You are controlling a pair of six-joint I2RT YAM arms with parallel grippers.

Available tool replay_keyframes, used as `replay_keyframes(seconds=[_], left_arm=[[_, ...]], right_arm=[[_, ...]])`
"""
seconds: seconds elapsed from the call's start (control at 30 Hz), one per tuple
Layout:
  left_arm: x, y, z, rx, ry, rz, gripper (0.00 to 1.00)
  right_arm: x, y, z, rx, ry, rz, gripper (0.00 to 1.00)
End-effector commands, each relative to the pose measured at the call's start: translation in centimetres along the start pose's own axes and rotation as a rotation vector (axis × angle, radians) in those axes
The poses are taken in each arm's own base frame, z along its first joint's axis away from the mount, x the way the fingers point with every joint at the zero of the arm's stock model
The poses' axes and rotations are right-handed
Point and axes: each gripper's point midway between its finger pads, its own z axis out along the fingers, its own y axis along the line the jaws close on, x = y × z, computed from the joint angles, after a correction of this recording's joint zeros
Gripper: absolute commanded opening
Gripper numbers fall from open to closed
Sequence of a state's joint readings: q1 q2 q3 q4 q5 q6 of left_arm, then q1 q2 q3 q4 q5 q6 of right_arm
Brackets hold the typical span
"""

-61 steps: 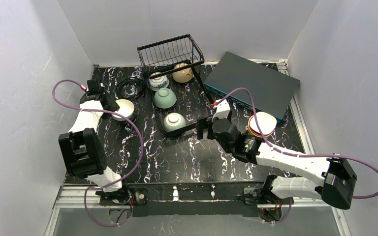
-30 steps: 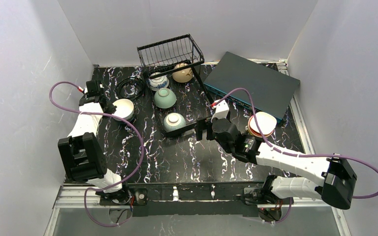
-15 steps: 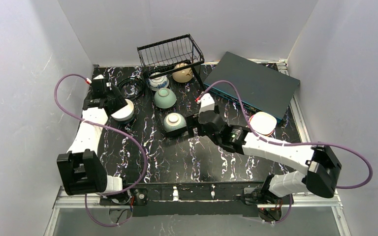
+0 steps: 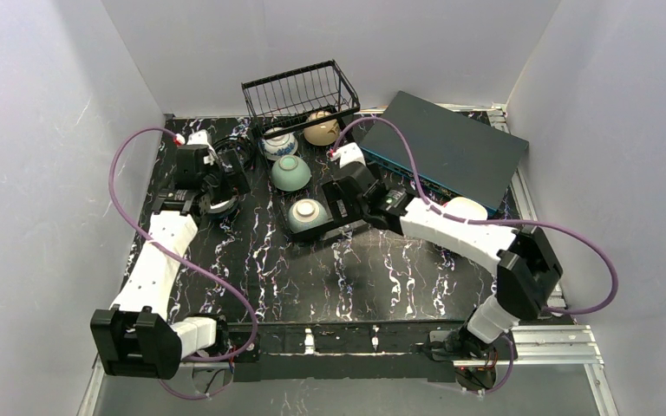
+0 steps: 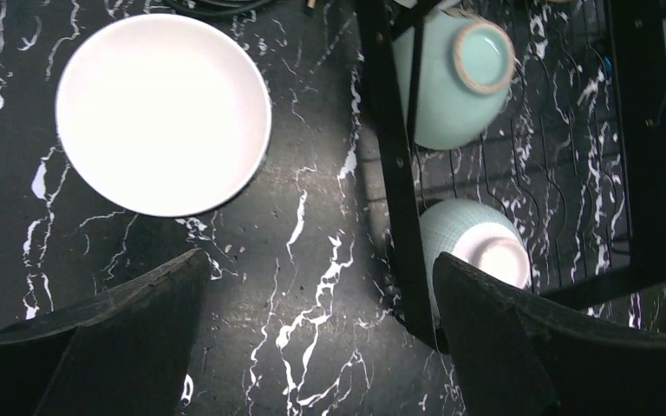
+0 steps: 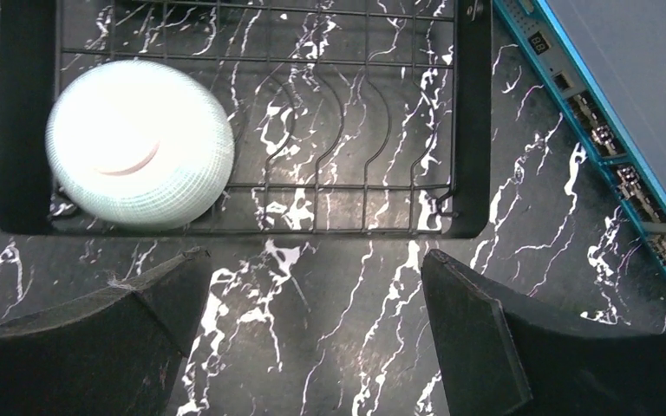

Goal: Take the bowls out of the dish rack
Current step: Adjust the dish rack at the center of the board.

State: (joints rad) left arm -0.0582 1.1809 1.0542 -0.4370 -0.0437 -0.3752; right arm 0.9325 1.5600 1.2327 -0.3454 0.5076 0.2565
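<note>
The right gripper (image 6: 308, 277) had swung over the black wire dish rack's (image 6: 473, 130) near end, spread empty by an upturned pale green ribbed bowl (image 6: 139, 156). The left gripper (image 5: 316, 286) had released the round white bowl (image 5: 163, 113), which sat upright on the black marbled table (image 5: 312, 217) beside the rack.

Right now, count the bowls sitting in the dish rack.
4. A blue-and-white bowl and a beige bowl by the raised basket; a pale green bowl mid-tray; an upturned pale bowl at the near end. Others may hide beneath the basket.
</note>
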Motion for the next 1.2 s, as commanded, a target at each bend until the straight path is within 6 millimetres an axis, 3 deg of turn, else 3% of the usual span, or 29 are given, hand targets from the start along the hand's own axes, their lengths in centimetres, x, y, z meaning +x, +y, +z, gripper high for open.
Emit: replay_keyframes(seconds=[0.0,0.23,0.47,0.6,0.8,1.17], left_arm=[[1.8,-1.4,-1.5,0.064,0.042,0.070,0.98],[2.9,-3.9,-2.8,0.166,0.083,0.101,0.98],[3.5,-5.2,-3.0,0.221,0.096,0.130,0.98],[3.9,-5.7,-2.9,0.240,0.105,0.144,0.98],[4.3,-6.3,-2.9,0.260,0.117,0.155,0.98],[5.0,-7.1,-2.6,0.299,0.154,0.162,0.98]], right_arm=[[-0.8,-0.7,1.4,0.002,0.042,-0.041,0.99],[0.6,-1.7,5.4,-0.010,0.152,-0.064,0.98],[1.0,-1.4,8.3,-0.025,0.213,-0.081,0.97],[3.0,-1.3,9.6,-0.030,0.296,-0.102,0.97],[5.5,-1.6,9.0,-0.039,0.410,-0.135,0.96],[9.6,-3.4,5.8,-0.017,0.516,-0.154,0.97]])
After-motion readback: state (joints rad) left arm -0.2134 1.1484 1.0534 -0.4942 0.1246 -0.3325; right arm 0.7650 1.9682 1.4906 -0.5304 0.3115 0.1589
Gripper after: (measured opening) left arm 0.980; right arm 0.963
